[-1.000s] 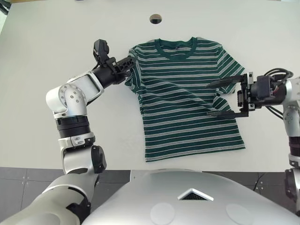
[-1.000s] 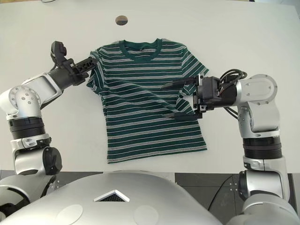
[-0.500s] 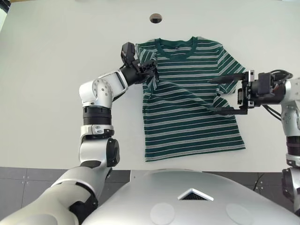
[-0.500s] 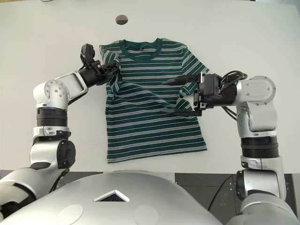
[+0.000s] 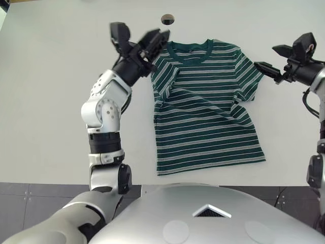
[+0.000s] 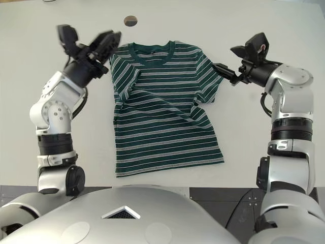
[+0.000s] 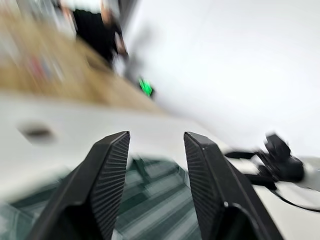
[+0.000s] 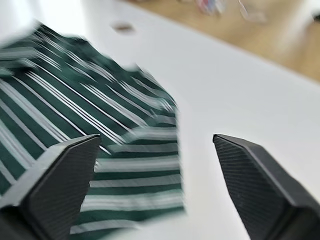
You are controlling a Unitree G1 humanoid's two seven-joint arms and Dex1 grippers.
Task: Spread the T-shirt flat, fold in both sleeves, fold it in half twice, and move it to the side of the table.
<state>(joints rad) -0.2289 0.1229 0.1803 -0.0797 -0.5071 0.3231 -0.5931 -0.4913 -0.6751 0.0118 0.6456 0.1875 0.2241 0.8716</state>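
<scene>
A green T-shirt with white stripes [image 5: 203, 107] lies on the white table [image 5: 45, 101], collar at the far side. Its left sleeve [image 5: 163, 77] is folded in over the body. The right sleeve [image 5: 252, 81] still spreads outward. My left gripper [image 5: 161, 34] hangs open and empty above the shirt's left shoulder, beside the collar. The left wrist view looks between its dark fingers [image 7: 107, 180] down at the striped cloth [image 7: 150, 215]. My right gripper [image 5: 266, 57] is open and empty just beyond the right sleeve's outer edge, and the sleeve [image 8: 145, 165] lies between its fingers [image 8: 55, 185] in the right wrist view.
A round cable hole [image 5: 168, 19] sits in the table behind the collar. Bare tabletop spreads wide to the left of the shirt and narrower to the right [image 5: 289, 132]. The table's front edge [image 5: 51, 183] runs just below the shirt's hem.
My left gripper carried the left sleeve inward over the shirt, let it go and rose toward the collar. My right gripper pulled off the shirt's right side, out past the right sleeve.
</scene>
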